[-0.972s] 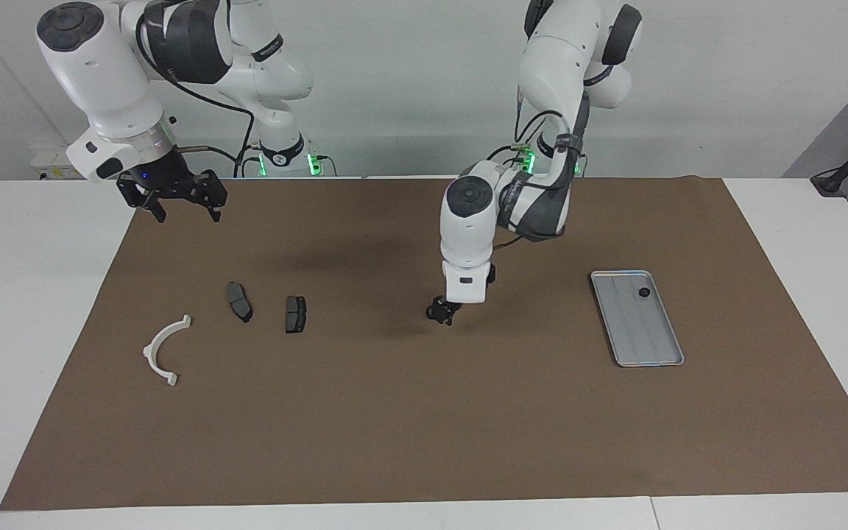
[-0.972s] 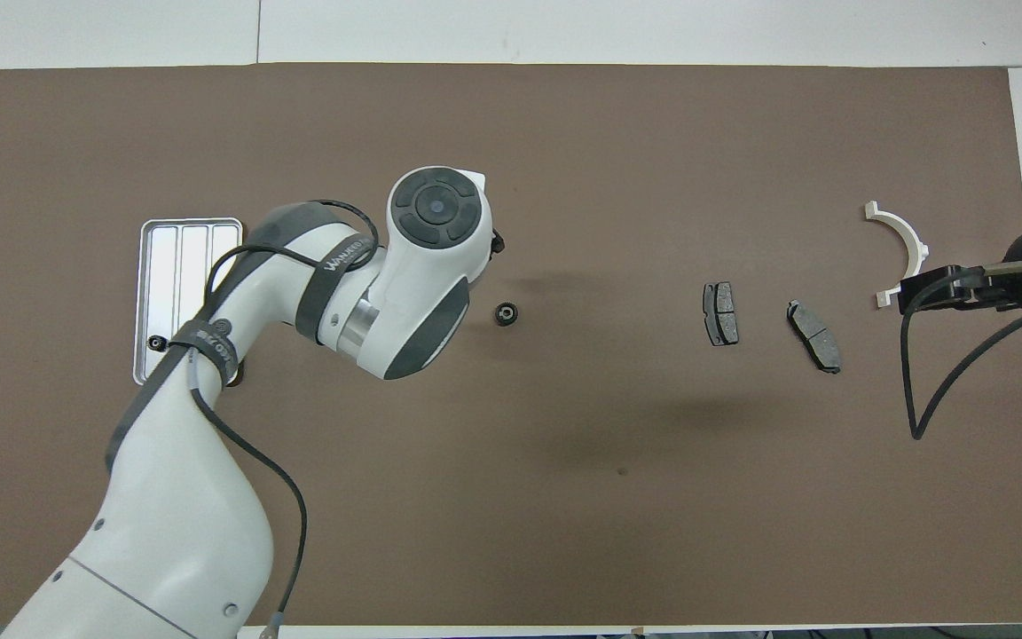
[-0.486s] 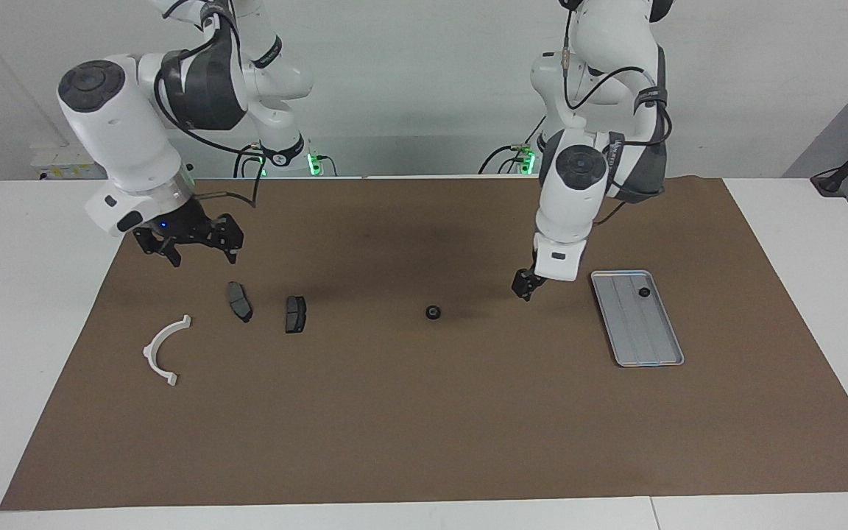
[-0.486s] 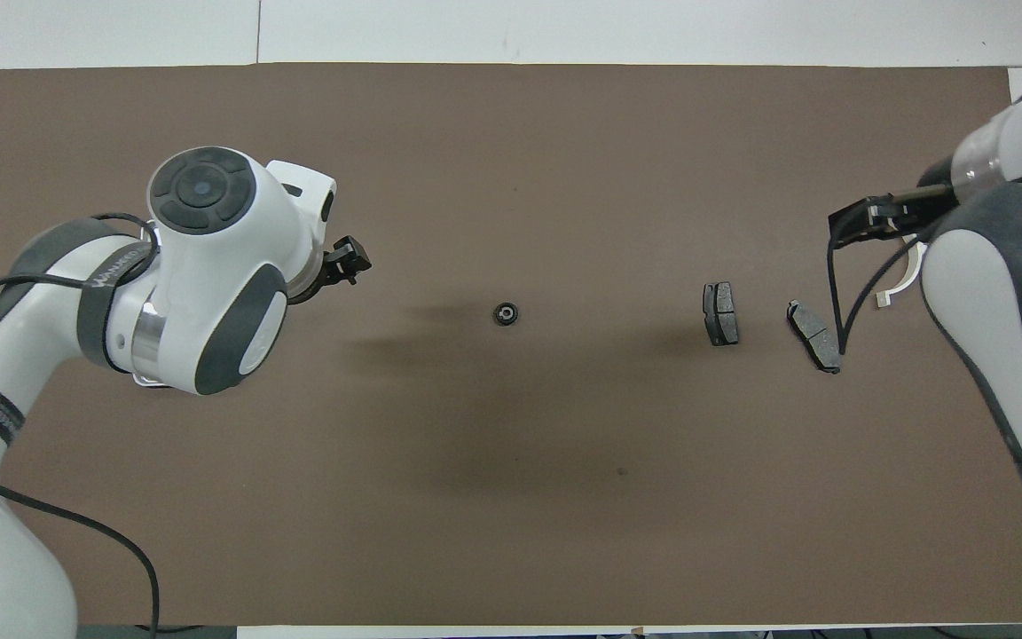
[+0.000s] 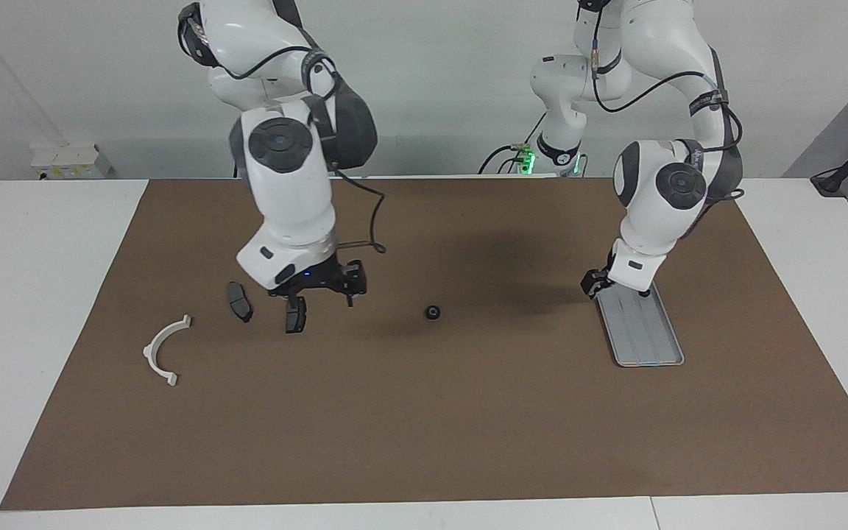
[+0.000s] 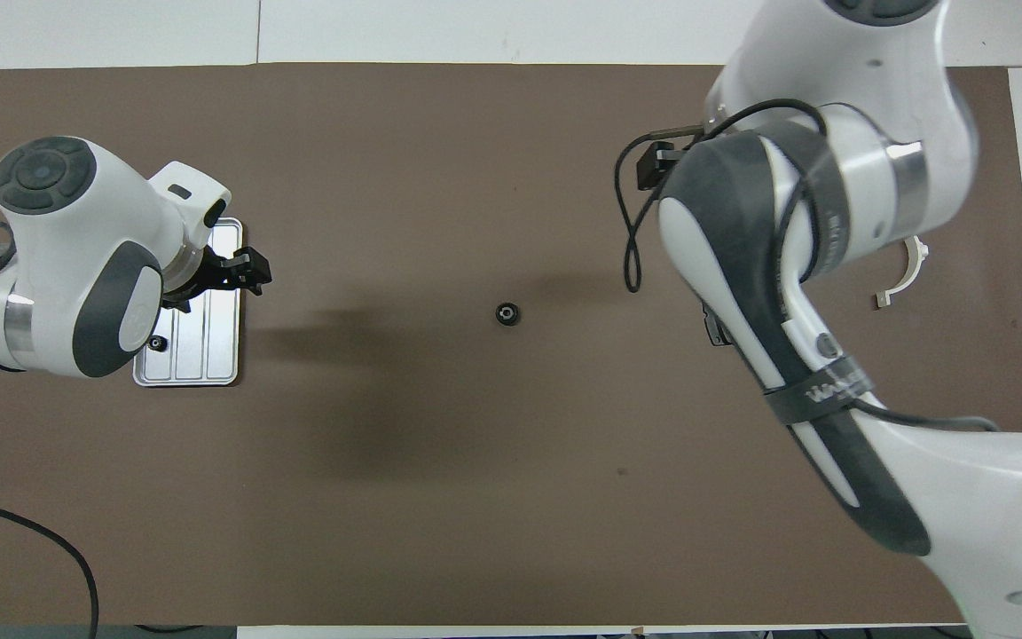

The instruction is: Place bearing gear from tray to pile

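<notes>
A small black bearing gear (image 5: pixel 432 312) (image 6: pixel 507 313) lies alone on the middle of the brown mat, with no gripper touching it. The silver tray (image 5: pixel 645 335) (image 6: pixel 209 355) sits toward the left arm's end, and a second small black part (image 6: pixel 155 342) lies in it. My left gripper (image 5: pixel 595 283) (image 6: pixel 245 268) hangs open and holds nothing, over the tray's edge that faces the mat's middle. The pile is a white bracket (image 5: pixel 163 350) (image 6: pixel 906 271) and two dark plates (image 5: pixel 239 301). My right gripper (image 5: pixel 318 296) hovers open and holds nothing, high over bare mat beyond the plate (image 5: pixel 295 316) closest to the gear.
The brown mat (image 5: pixel 424 427) covers most of the white table. The right arm's bulk hides the plates in the overhead view. Bare mat lies between the gear and the plates, and along the edge farthest from the robots.
The left arm left the gear on the mat's middle and swung back to the tray. The right gripper came from the mat's right side to above bare mat beyond the plates.
</notes>
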Robot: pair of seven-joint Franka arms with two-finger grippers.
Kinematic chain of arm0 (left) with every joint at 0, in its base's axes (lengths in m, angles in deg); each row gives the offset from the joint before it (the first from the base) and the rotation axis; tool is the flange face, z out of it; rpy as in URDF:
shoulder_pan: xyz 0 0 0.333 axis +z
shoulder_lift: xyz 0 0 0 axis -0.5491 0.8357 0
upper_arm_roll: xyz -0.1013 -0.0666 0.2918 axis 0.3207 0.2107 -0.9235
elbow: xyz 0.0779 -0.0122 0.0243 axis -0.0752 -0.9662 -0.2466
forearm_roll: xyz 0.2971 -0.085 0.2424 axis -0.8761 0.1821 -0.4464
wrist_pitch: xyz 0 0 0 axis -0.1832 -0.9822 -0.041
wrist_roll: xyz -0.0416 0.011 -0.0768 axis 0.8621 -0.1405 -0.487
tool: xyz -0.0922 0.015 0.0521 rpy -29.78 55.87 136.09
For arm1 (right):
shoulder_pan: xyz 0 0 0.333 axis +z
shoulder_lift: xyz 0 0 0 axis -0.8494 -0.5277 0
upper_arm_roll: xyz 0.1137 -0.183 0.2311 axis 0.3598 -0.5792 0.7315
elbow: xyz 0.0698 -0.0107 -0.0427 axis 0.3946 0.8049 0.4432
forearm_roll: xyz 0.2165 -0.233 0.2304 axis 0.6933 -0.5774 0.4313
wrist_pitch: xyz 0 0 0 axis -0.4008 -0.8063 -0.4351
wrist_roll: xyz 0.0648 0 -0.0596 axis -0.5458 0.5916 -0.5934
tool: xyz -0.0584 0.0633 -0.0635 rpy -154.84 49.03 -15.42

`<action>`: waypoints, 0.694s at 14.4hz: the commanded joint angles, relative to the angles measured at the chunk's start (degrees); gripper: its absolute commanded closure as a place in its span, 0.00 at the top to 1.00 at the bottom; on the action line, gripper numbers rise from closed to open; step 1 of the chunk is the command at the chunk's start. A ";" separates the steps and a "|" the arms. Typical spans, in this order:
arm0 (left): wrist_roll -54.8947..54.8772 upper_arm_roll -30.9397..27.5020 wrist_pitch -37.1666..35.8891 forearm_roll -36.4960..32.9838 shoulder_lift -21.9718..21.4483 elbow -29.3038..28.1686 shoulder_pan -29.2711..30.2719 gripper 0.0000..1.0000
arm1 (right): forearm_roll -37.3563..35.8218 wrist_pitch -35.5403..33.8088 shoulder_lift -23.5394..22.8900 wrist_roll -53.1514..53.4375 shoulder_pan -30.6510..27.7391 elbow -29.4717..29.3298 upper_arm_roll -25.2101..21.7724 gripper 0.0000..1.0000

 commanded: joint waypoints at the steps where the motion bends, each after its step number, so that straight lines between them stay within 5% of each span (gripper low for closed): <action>1: -5.10 0.63 5.13 -0.44 -3.26 -6.09 3.65 0.85 | -0.79 -2.11 -1.52 6.45 5.33 -3.16 0.24 0.99; 10: -12.58 0.63 12.00 -0.44 -3.62 -12.26 10.69 0.84 | 2.81 8.25 0.76 10.94 10.36 7.12 0.42 0.99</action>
